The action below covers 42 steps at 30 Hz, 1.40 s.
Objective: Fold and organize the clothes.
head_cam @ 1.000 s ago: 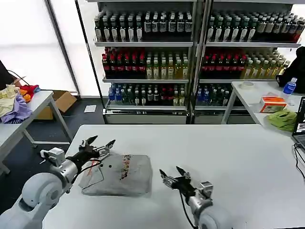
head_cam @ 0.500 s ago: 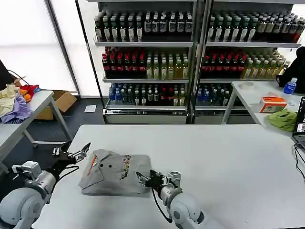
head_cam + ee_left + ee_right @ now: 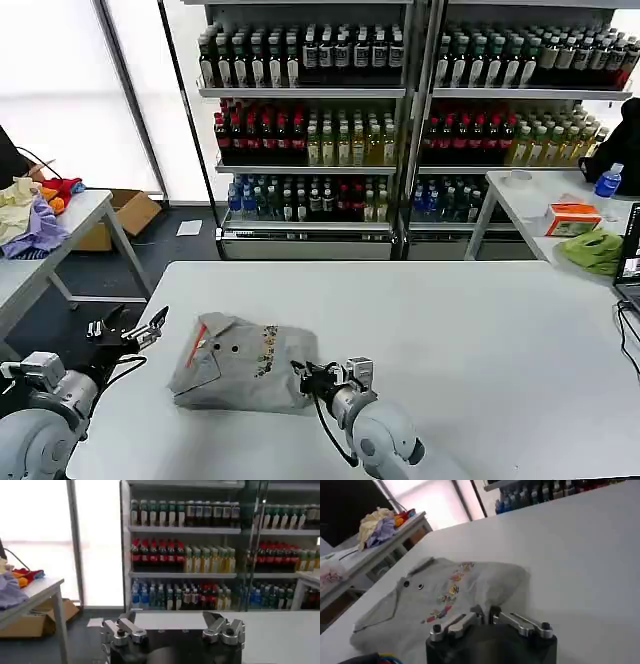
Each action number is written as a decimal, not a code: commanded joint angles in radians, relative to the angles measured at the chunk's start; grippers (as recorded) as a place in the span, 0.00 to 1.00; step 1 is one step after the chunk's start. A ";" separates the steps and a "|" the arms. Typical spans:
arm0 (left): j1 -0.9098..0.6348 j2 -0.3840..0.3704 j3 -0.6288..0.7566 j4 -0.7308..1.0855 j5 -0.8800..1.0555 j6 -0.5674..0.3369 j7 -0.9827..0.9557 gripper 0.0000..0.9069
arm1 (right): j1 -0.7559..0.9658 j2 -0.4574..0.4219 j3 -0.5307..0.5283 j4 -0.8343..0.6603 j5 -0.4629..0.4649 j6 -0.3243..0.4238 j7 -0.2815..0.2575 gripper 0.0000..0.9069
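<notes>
Since before, left tool [image 3: 128, 328] retreated, spread; right tool [image 3: 312, 377], pressed together on shirt [image 3: 245, 360] edge, should drag shirt to the right.

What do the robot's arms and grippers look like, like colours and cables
Both arms have rounded, glossy pale grey shells ending in narrower wrists, with thin black cables looping alongside them. The left gripper has black finger links with silver metal joints and black tips. The right gripper is similar: a black body, silver finger links with round pivot screws, and a small light grey block on the wrist behind it.
</notes>
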 commanded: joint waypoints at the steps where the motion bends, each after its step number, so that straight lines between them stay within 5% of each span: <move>1: 0.012 -0.015 -0.019 0.002 -0.007 -0.002 -0.003 1.00 | -0.034 -0.136 0.124 0.061 0.012 -0.013 -0.108 0.00; 9: 0.016 -0.025 -0.007 -0.008 -0.007 0.000 -0.005 1.00 | -0.133 -0.396 0.307 0.073 -0.004 -0.014 -0.286 0.00; 13: 0.016 -0.030 0.004 -0.011 -0.005 0.001 -0.006 1.00 | -0.170 -0.482 0.374 0.062 -0.001 -0.013 -0.324 0.00; 17: 0.012 -0.057 0.022 -0.018 0.009 0.017 -0.005 1.00 | -0.173 -0.472 0.410 0.070 -0.031 -0.011 -0.319 0.00; 18: 0.015 -0.070 0.025 -0.020 0.009 0.017 -0.005 1.00 | -0.173 -0.455 0.416 0.075 -0.042 -0.011 -0.326 1.00; 32: 0.040 -0.086 0.020 -0.048 0.009 0.014 -0.005 1.00 | -0.160 -0.355 0.483 0.142 -0.172 0.039 -0.256 1.00; 38: 0.049 -0.086 0.016 -0.062 0.008 0.014 -0.005 1.00 | -0.022 -0.164 0.232 0.092 -0.340 0.087 -0.180 1.00; 42: 0.067 -0.090 0.012 -0.069 0.009 0.009 -0.005 1.00 | 0.016 -0.045 0.110 -0.002 -0.367 0.105 -0.125 1.00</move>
